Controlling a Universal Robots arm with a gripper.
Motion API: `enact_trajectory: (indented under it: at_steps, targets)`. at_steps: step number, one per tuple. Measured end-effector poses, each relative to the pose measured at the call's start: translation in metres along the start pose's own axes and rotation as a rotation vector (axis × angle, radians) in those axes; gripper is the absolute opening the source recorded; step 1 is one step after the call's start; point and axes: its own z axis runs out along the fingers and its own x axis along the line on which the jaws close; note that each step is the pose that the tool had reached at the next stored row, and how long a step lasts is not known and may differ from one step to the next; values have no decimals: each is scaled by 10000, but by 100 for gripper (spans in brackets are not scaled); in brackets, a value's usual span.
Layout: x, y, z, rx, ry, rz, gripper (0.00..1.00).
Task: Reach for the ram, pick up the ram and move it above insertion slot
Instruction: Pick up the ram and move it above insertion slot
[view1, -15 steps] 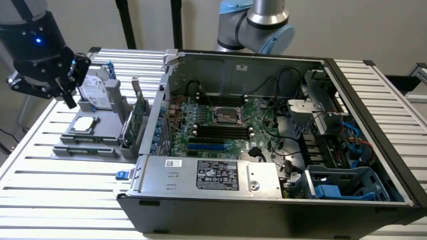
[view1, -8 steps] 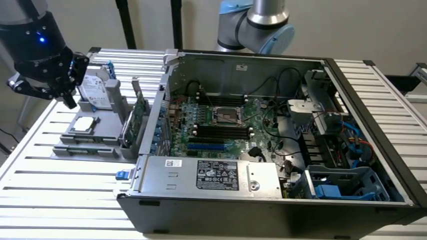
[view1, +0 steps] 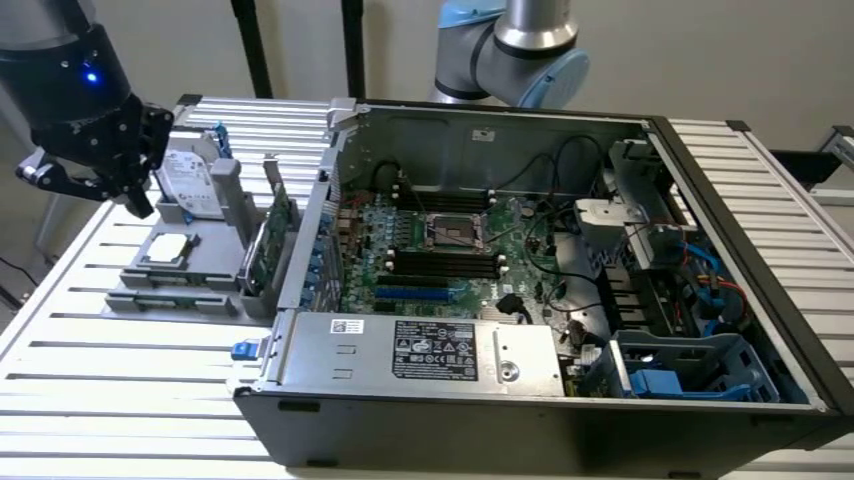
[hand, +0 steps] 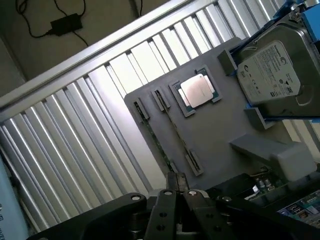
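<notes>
We can tell the end effector (view1: 83, 195) is together; w/ the ram (hand: 159, 142) on edge in the gray tray (hand: 220, 130) just below it, we'd best square up to its long edge & reach straight, mid-length.

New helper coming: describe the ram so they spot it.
Find the grey holder beside the computer case. The ram stands on edge, next to the square silver processor. Unlike that and the boxy hard drive, it is a long, thin strip.
</notes>
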Motion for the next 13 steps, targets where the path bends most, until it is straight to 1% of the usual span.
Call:
enact_trajectory:
  at_steps: [13]
  targets:
    - [0,0,7,2,90,-2357,11]
